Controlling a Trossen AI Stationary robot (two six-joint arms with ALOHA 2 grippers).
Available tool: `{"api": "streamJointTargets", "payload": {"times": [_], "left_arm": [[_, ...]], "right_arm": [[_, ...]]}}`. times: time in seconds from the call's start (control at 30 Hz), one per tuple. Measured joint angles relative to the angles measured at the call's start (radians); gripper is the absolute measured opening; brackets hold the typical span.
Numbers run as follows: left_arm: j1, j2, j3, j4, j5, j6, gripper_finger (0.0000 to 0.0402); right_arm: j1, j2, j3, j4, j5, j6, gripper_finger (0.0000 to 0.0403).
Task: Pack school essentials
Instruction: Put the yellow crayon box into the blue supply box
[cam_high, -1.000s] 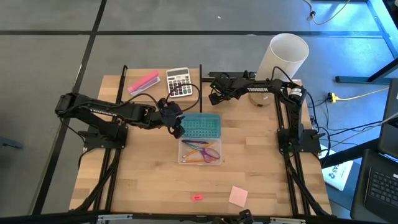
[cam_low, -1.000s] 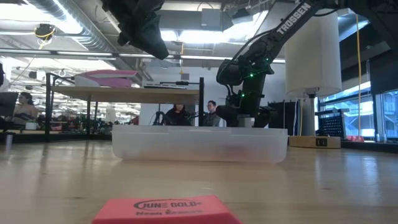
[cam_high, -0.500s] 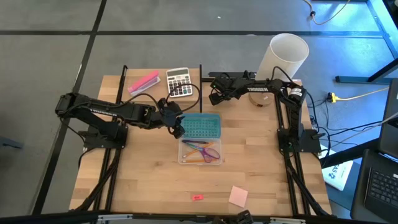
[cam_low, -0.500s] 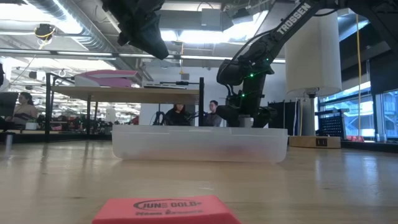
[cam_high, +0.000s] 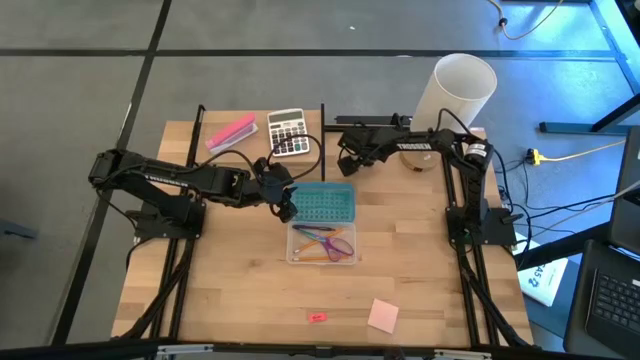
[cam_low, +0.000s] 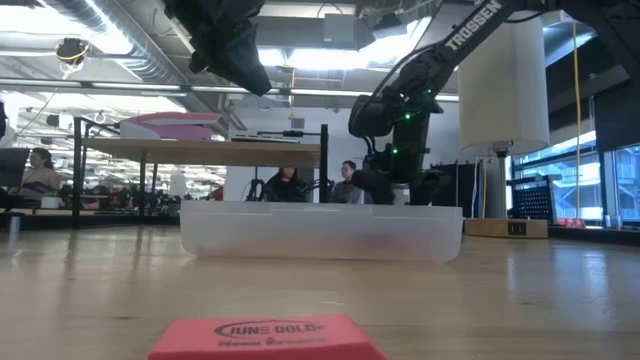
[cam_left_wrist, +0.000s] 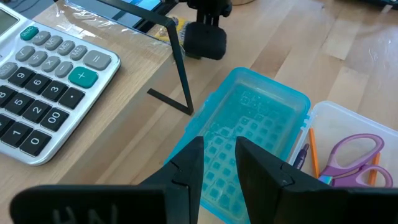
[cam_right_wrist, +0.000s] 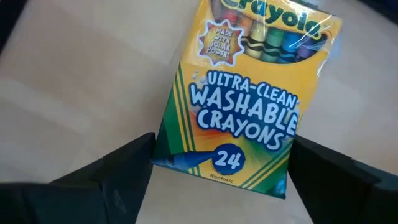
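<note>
Near the table's far edge, the right tool (cam_right_wrist: 214, 171) has closed on the crayon box (cam_right_wrist: 249, 93), 1 finger flanking each long side; left tool (cam_left_wrist: 217, 155) idles part-open.

My left arm reaches in from the left edge of the counter toward the middle, forearm high and nearly level. Its left claw (cam_high: 284, 201) sits at the centre, and the two dark fingers (cam_left_wrist: 186, 171) stand close together with only a narrow slot between them. My right arm stretches along the far side of the counter, elbow bent. The right claw (cam_high: 345, 152) points down, its fingers (cam_right_wrist: 118, 168) spread wide apart.
</note>
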Motion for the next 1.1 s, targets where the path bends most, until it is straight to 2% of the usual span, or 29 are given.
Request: {"api": "streamJointTargets", "payload": {"times": [0.4,0.87,1.1], "left_arm": [[0.000,0.000,0.000,0.000,0.000,0.000,0.0085],[0.000,0.000,0.000,0.000,0.000,0.000,0.0085],[0.000,0.000,0.000,0.000,0.000,0.000,0.0085]], "right_arm": [[0.019,-0.007,0.041,-0.129,-0.104,-0.023,0.0341],[0.017,-0.015,0.041,-0.171,-0.125,-0.081,0.0341],[0.017,-0.095,0.041,-0.248,-0.128,-0.132,0.0341]]}}
